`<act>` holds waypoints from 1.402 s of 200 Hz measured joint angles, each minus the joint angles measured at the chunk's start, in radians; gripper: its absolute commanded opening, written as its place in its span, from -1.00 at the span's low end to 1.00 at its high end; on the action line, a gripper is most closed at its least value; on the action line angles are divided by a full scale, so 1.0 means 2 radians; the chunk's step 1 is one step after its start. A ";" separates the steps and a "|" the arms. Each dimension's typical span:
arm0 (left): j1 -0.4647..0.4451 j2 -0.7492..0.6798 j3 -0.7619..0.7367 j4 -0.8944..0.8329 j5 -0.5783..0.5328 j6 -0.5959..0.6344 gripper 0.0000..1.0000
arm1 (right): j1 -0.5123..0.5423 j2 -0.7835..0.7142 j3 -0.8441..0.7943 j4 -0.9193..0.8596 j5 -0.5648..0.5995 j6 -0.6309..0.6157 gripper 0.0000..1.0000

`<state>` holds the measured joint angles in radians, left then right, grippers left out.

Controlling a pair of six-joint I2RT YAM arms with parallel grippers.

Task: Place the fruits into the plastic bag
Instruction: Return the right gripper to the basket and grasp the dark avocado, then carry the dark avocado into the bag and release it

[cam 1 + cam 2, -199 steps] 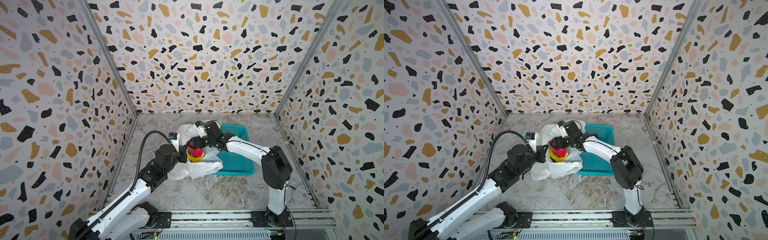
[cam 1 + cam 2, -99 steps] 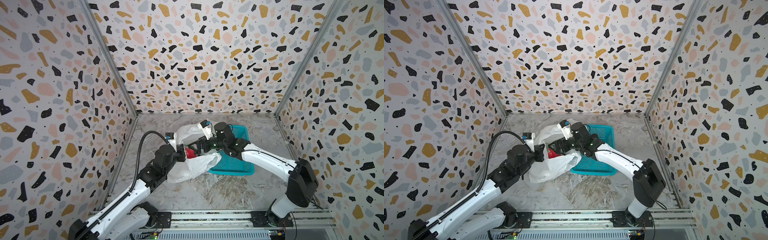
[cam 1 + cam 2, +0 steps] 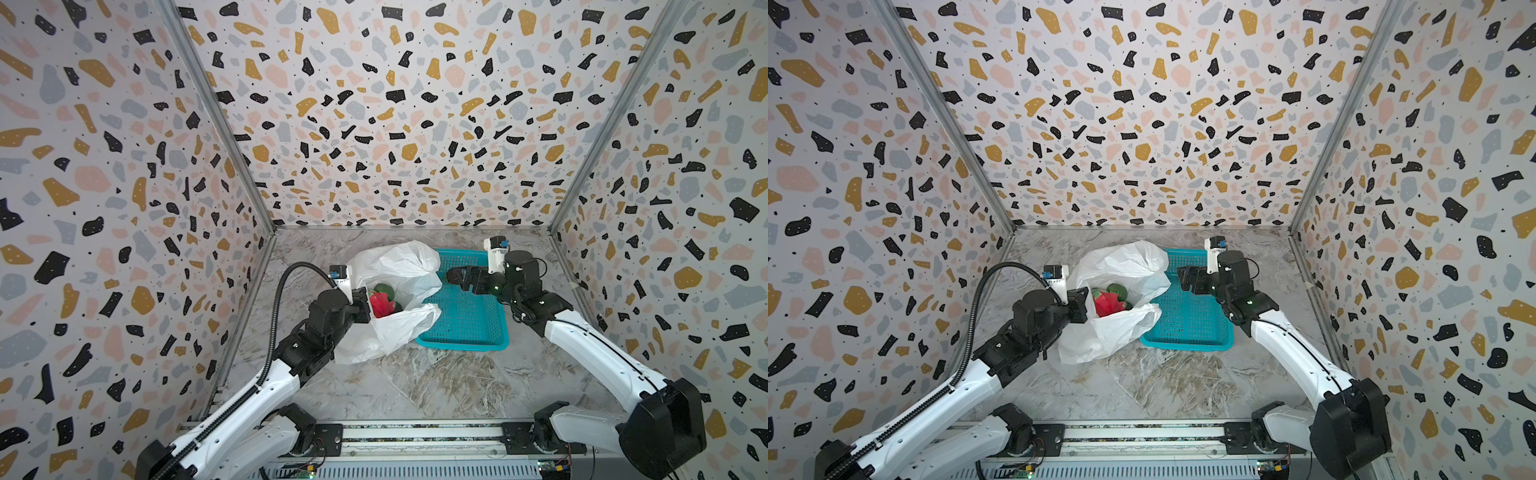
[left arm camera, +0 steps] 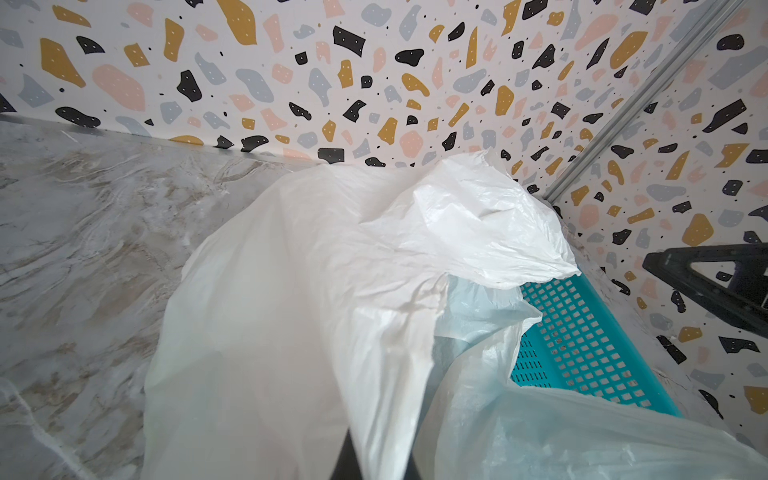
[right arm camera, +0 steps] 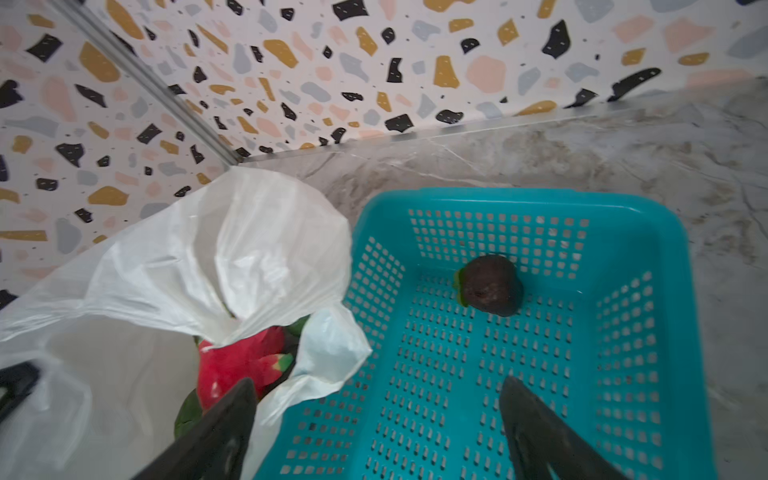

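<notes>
Bag (image 3: 390, 291) lies on the tabletop (image 3: 436, 386), mouth gaping upward, one edge draped over the left rim of the basket (image 3: 465, 332). Inside the bag: dragon fruit (image 3: 381, 303) and a green fruit (image 3: 384, 289) just behind it, touching; both show in both top views. Right wrist view also shows the dragon fruit (image 5: 241, 365) in the bag mouth. One dark round fruit (image 5: 490, 284) with a green bit on its side sits on the basket floor near the far wall. Left pincer (image 3: 362, 305) is clamped on the bag's left edge, holding the mouth up; left wrist view is mostly filled with white plastic (image 4: 332, 291). Right pincer (image 3: 459, 276) hovers above the basket, jaws wide, nothing between them, well apart from the dark fruit.
</notes>
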<state>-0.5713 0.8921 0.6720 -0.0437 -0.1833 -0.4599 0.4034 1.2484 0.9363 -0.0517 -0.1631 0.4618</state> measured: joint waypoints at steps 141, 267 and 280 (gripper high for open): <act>0.000 0.000 0.000 -0.002 -0.013 0.014 -1.00 | -0.007 0.411 0.253 -0.096 0.074 -0.057 -0.05; 0.000 -0.002 0.000 -0.002 -0.004 0.015 -1.00 | 0.030 0.132 0.051 -0.046 0.047 -0.069 -0.24; 0.000 -0.004 0.000 -0.002 -0.001 0.015 -1.00 | 0.044 0.097 0.030 -0.038 0.031 -0.071 -0.24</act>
<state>-0.5713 0.8841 0.6716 -0.0475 -0.1848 -0.4294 0.4923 1.4429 0.9958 -0.1280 -0.1013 0.3195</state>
